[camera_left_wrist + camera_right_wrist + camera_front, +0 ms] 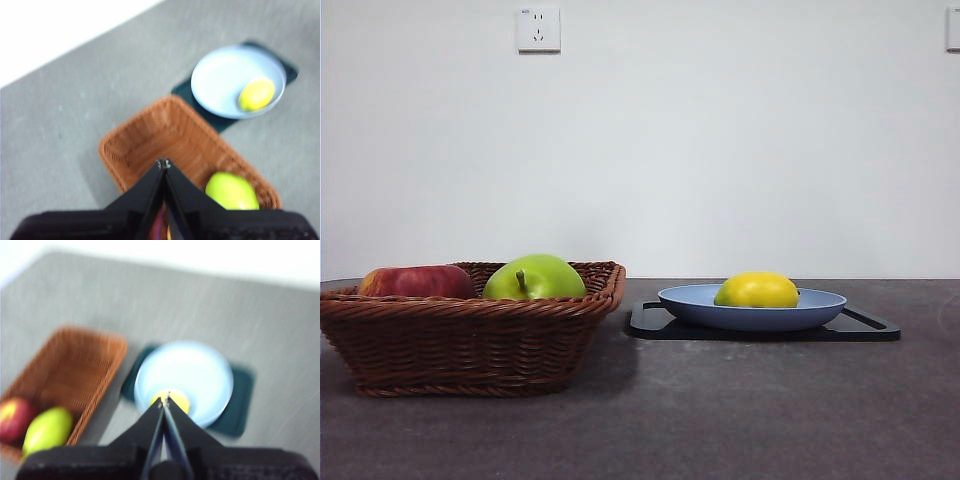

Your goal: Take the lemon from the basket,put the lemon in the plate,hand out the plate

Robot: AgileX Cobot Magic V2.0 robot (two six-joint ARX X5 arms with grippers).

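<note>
The yellow lemon (756,290) lies in the light-blue plate (820,305), which rests on a flat black tray (865,328) right of the brown wicker basket (470,340). My left gripper (164,163) is shut and empty, high above the basket (165,135); its view shows the lemon (256,94) in the plate (225,75). My right gripper (166,400) is shut and empty, high above the plate (190,370), with the lemon (176,401) just behind its tips. Neither gripper shows in the front view.
A green apple (535,278) with a stem and a red apple (415,282) lie in the basket; both also show in the right wrist view, the green apple (47,429) and the red apple (12,417). A white wall stands behind the grey table.
</note>
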